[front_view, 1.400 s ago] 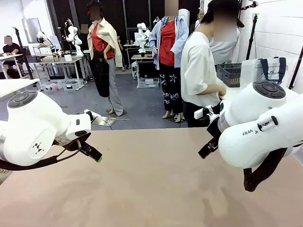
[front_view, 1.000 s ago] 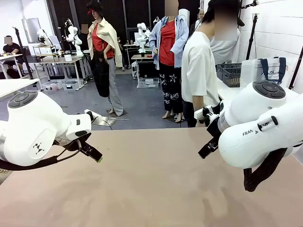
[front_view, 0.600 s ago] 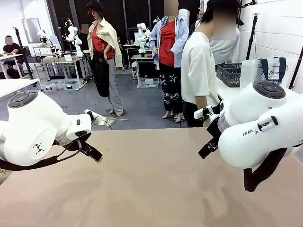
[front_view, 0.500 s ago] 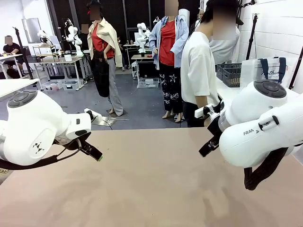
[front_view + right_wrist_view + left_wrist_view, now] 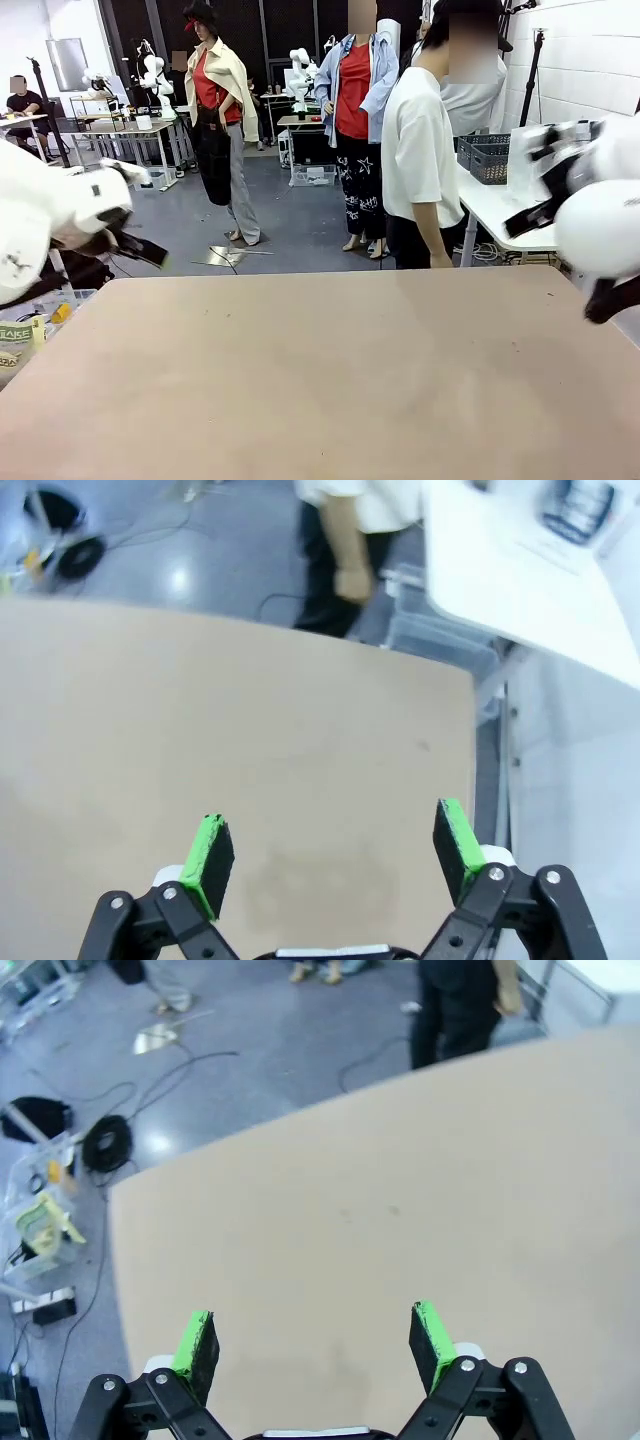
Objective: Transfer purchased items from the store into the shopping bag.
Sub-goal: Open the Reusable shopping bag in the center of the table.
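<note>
Left gripper [image 5: 312, 1345]: green pads spread wide, nothing between them, held above the left edge of the table [image 5: 320, 380]. Right gripper [image 5: 333, 848]: likewise spread and empty, above the table's right edge.

I saw no goods on the table. The basket [image 5: 488, 160] serving as the store stood on a white side table [image 5: 500, 205] beyond the table's far right corner, its contents too small to tell. The shopping bag [image 5: 518, 155] stood just beside it, partly behind my right arm. A person [image 5: 420, 150] stood at the table's far edge, one hand [image 5: 350, 583] hanging loose.

I judged the transfer not yet begun. To do this step well, I would keep both grippers high and outboard, leaving the table's middle free for basket and bag. I would then descend vertically on one item at a time.

Legible writing: a packet in the clear bin [image 5: 30, 310] off the table's left edge showed letters resembling "AKE". The bag's print was too blurred to read.
</note>
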Motion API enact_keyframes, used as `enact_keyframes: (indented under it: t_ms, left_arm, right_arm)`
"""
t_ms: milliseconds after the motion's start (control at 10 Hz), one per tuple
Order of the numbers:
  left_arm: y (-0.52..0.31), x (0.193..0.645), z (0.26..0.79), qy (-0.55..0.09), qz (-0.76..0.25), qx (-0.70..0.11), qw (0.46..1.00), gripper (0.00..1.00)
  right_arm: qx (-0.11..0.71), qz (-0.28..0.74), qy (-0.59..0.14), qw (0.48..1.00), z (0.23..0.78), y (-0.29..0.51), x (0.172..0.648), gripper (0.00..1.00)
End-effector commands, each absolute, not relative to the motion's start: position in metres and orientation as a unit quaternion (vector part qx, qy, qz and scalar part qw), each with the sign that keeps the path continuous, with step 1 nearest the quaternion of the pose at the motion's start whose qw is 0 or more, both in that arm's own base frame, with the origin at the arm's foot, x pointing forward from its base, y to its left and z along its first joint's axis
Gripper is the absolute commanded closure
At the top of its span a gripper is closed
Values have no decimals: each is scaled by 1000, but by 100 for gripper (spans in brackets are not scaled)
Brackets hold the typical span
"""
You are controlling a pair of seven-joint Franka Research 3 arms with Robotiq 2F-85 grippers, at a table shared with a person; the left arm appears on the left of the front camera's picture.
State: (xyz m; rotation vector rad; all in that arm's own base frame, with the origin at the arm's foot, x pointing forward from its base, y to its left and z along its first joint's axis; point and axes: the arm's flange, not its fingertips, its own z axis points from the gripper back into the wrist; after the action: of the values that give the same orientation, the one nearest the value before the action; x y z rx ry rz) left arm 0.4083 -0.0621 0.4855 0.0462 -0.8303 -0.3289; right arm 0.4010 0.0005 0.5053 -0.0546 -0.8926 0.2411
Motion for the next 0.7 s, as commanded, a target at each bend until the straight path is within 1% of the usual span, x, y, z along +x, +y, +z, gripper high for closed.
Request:
enact_keyframes:
  t_ms: [0, 100, 300, 600]
  left_arm:
    - [-18, 321, 435, -402, -84, 35, 911, 0]
    - [11, 312, 427, -401, -39, 18, 915, 0]
    - [57, 296, 402, -412, 23, -18, 911, 0]
    - [93, 282, 383, -433, 74, -61, 896, 0]
  right_arm:
    - [-22, 48, -427, 903, 467, -63, 357, 0]
    - [-7, 4, -427, 904, 459, -102, 353, 0]
    - [31, -51, -429, 901, 440, -150, 343, 0]
    - [62, -74, -415, 905, 417, -172, 350, 0]
